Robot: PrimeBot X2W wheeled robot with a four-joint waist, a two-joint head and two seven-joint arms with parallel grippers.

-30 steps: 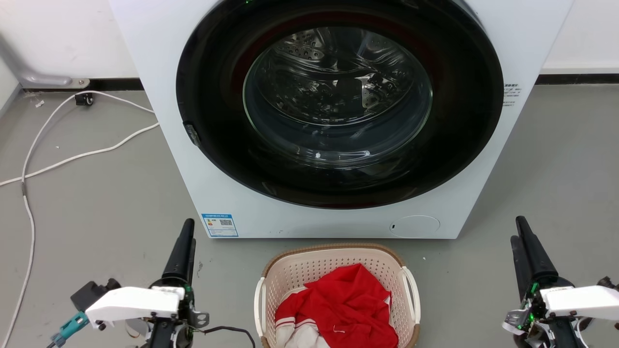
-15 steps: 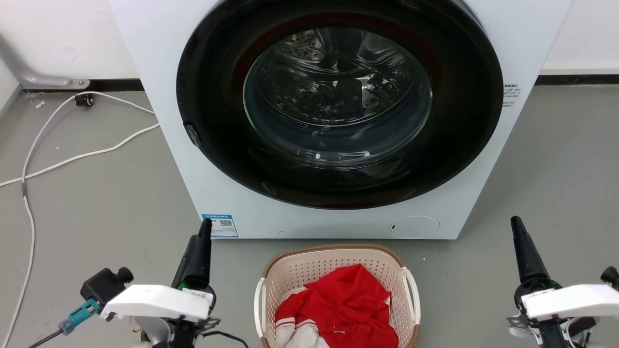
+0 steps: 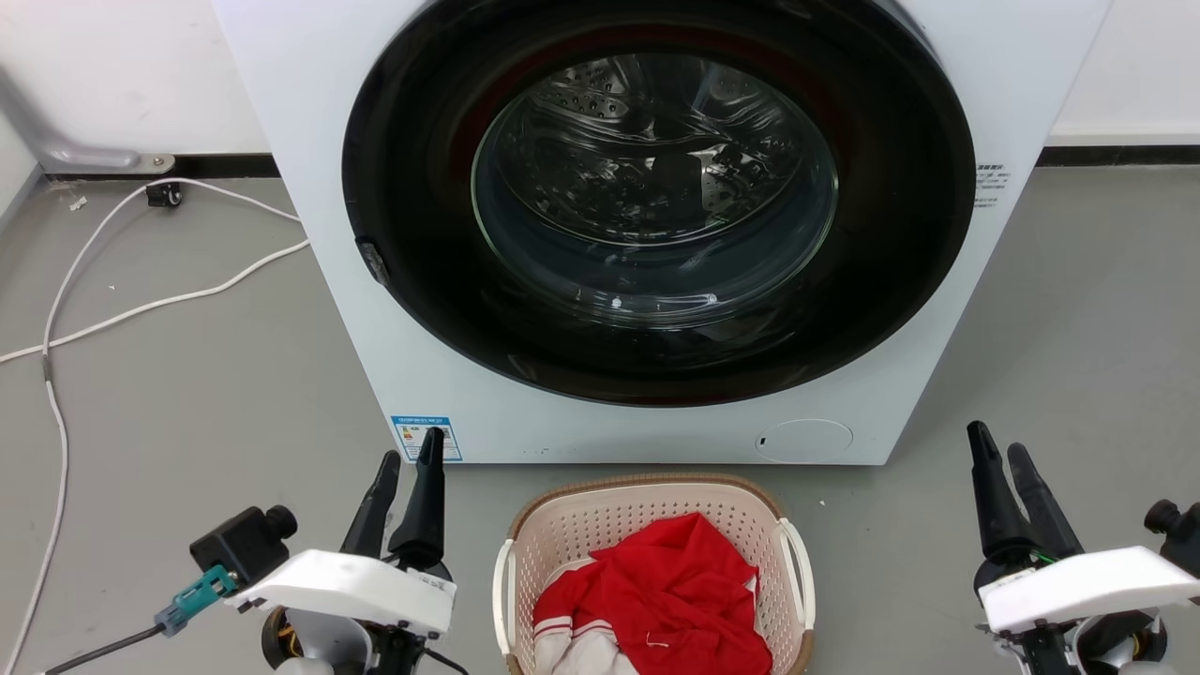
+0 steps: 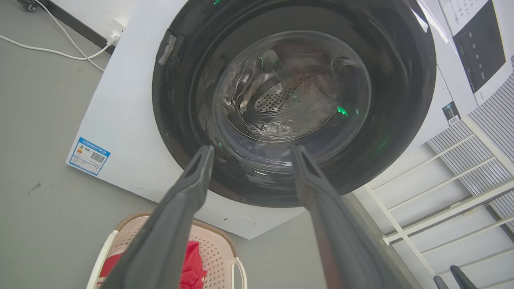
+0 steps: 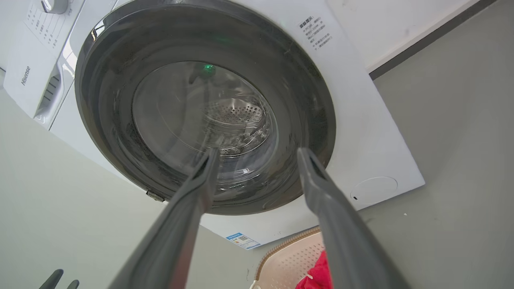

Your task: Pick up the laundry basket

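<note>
Left pincer (image 3: 411, 448) at lower left of head view, fingers parted, pointing up, empty. Right pincer (image 3: 997, 441) at lower right, fingers likewise parted, pointing up, empty.

The laundry basket (image 3: 600, 520), holding a red garment (image 3: 675, 591), sits on the floor (image 3: 187, 394) between the left gripper (image 3: 411, 448) and right gripper (image 3: 996, 440), jaws parted.

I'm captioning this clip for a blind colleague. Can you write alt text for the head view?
A cream laundry basket holding red and white clothes sits on the grey floor before a white front-loading washing machine. The open left gripper and open right gripper flank it, touching nothing.
</note>
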